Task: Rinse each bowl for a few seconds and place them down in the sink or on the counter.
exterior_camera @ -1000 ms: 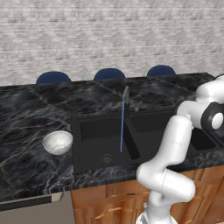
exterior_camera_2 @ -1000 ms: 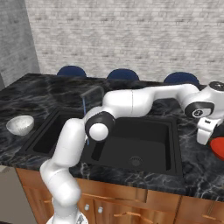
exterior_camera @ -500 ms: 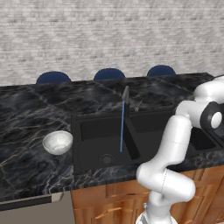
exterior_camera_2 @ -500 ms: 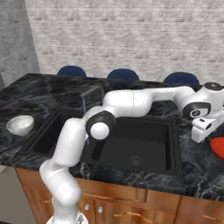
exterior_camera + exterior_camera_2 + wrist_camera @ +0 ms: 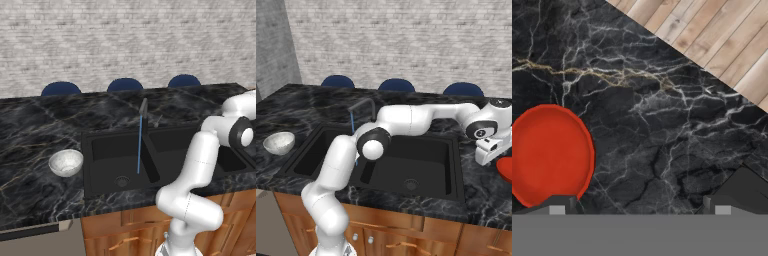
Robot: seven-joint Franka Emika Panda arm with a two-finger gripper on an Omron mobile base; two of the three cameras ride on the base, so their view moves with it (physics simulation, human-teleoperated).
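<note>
A small white bowl [image 5: 65, 162] [image 5: 279, 142] stands upright on the black marble counter [image 5: 30, 125] [image 5: 311, 100], left of the black double sink [image 5: 100, 150] [image 5: 426, 155]. A thin blue stream runs from the faucet [image 5: 143, 107] [image 5: 363, 105] into the left basin. My gripper [image 5: 490, 152] [image 5: 637, 210] hangs open over the counter [image 5: 662, 125] right of the sink, with nothing between its fingers. A red round bowl [image 5: 549, 155] [image 5: 506, 169] sits on the counter just beside one fingertip [image 5: 557, 207], outside the jaws.
Three blue chair backs [image 5: 125, 84] [image 5: 397, 84] line the far side of the counter before a brick wall. Wooden floor [image 5: 712, 40] shows past the counter's edge near the hand. My arm stretches across the right basin.
My hand has sunk and turned a little beside the red bowl. Both bowls are where they were, and the water keeps running.
</note>
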